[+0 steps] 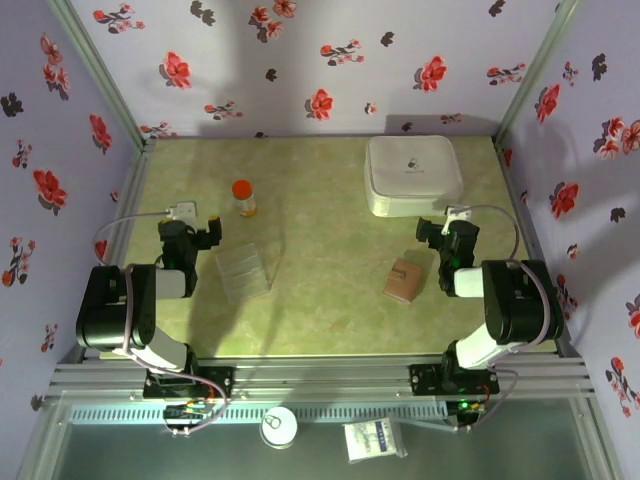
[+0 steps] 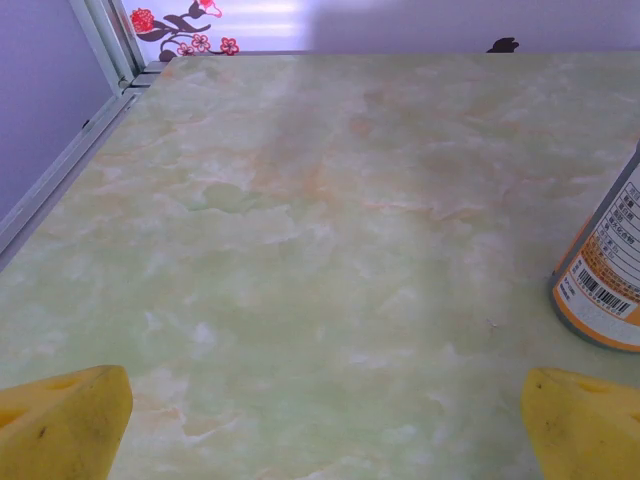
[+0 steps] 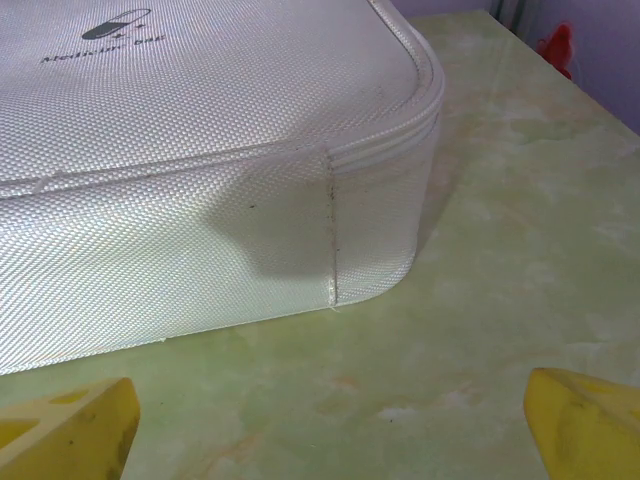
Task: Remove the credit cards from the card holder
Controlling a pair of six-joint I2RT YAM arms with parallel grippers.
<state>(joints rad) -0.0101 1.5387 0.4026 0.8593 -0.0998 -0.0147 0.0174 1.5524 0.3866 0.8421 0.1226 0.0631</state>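
The card holder (image 1: 405, 281) is a small tan-brown wallet lying folded shut on the table at the right, with the credit cards hidden. My right gripper (image 1: 447, 232) hovers just behind and to the right of it, open. In the right wrist view its yellow fingertips (image 3: 70, 432) stand wide apart over bare table, facing the white box. My left gripper (image 1: 190, 228) is at the left side, far from the holder, also open. Its fingertips (image 2: 65, 420) have nothing between them.
A big white rounded-square box (image 1: 412, 175) sits at the back right, its corner (image 3: 380, 230) close in front of the right gripper. An orange-capped bottle (image 1: 244, 197) stands just right of the left gripper, its label (image 2: 605, 280) showing. A clear plastic tray (image 1: 243, 271) lies left of centre.
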